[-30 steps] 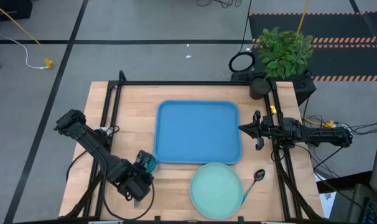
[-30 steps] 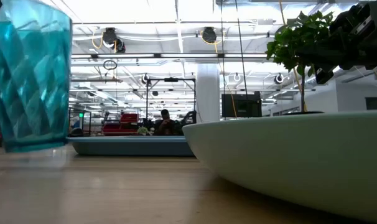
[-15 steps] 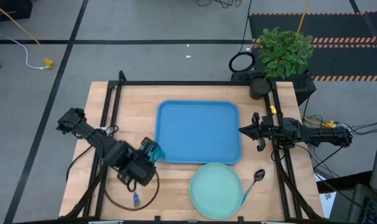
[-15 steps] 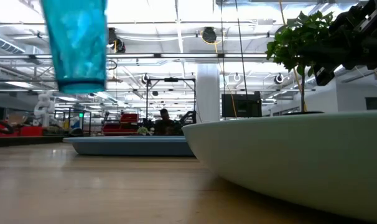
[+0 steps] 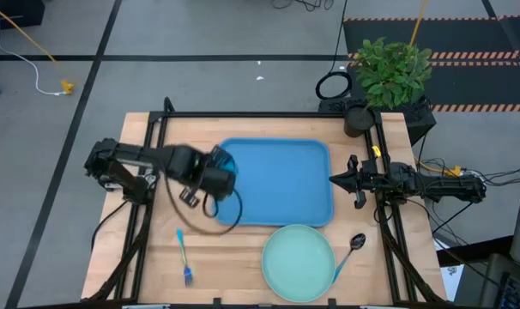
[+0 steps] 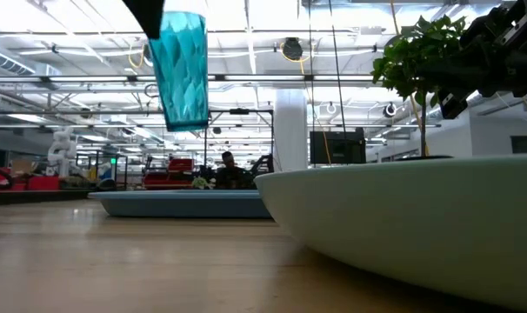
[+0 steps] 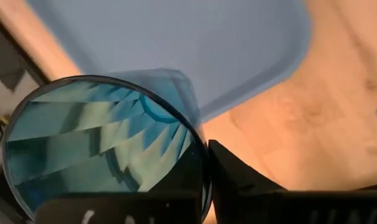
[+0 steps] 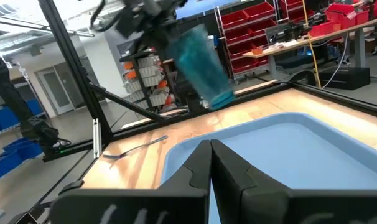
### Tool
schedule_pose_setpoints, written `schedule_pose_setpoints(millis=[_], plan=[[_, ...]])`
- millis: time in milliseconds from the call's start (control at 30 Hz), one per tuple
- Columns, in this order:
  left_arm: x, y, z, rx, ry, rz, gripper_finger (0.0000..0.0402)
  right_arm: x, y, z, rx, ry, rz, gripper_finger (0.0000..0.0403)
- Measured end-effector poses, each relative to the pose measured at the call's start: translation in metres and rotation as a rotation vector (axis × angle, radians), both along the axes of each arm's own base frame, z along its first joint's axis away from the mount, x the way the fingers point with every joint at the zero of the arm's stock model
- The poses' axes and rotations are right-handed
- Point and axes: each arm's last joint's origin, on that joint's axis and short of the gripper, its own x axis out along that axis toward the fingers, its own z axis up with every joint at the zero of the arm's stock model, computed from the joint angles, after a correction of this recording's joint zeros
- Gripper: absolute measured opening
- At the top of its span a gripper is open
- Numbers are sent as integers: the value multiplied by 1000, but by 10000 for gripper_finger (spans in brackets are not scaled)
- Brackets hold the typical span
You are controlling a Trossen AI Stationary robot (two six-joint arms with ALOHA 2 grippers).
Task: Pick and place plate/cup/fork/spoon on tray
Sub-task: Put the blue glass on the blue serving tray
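Observation:
My left gripper [image 5: 215, 168] is shut on the translucent teal cup [image 5: 222, 160], held in the air over the left rim of the blue tray [image 5: 277, 184]. The cup also shows in the low view [image 6: 183, 69] and the right wrist view [image 8: 204, 59]. The pale green plate [image 5: 298, 262] rests on the table near the front edge. The spoon [image 5: 353, 245] lies to the plate's right, and the fork [image 5: 183, 259] lies at the front left. My right gripper [image 5: 337, 178] is shut and empty beside the tray's right rim. My left gripper holds the cup by its rim [image 7: 198, 155], coming from above. One finger [image 7: 238, 180] lies outside the wall; the other is hidden. The cup hangs below the fingers, mouth up and slightly tilted [image 6: 183, 69], clear of the table and tray.
A potted plant [image 5: 390, 73] stands at the far right corner. A black frame rail [image 5: 153, 146] runs along the table's left side, and another runs along the right. Bare wood shows between the fork and the plate [image 5: 234, 257].
My left gripper has lifted the cup off the table at the front left. It has carried the cup up and toward the far right, to the tray's left rim. The fork, earlier under the arm, now shows on the table.

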Motion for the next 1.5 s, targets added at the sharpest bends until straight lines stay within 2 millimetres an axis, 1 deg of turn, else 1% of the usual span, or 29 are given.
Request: schedule_pose_setpoints(millis=[67,167,300,433,533,667,800,933,1033,1167,1367,1433,1500], plan=[[3,18,0,3,-1,41,18,0,0,0,0,0,0,0],[6,47,0,5,-23,116,13,0,0,0,0,0,0,0],[10,83,2,-20,-109,243,9,0,0,0,-7,0,-8,0],[13,107,-2,-81,-151,297,20,0,-1,0,-6,0,-37,0],[13,119,-13,-93,-132,285,12,0,-1,0,-5,0,-51,0],[13,128,-31,-121,-100,270,10,0,-2,0,-5,1,-54,0],[12,129,-52,-132,-52,244,22,0,-2,0,-7,1,-55,0],[13,128,-74,-147,-24,206,8,0,-2,0,-21,2,-58,0],[13,128,-86,-142,-19,201,13,0,-2,0,-24,2,-59,0],[14,129,-93,-127,-26,197,22,0,-2,0,-24,2,-59,0],[13,136,-95,-99,-34,196,8,0,-2,0,-24,0,-59,0],[12,139,-95,-84,-32,218,16,0,-2,0,-28,1,-59,0],[11,143,-95,-76,-37,233,33,0,-2,0,-32,1,-60,0]])
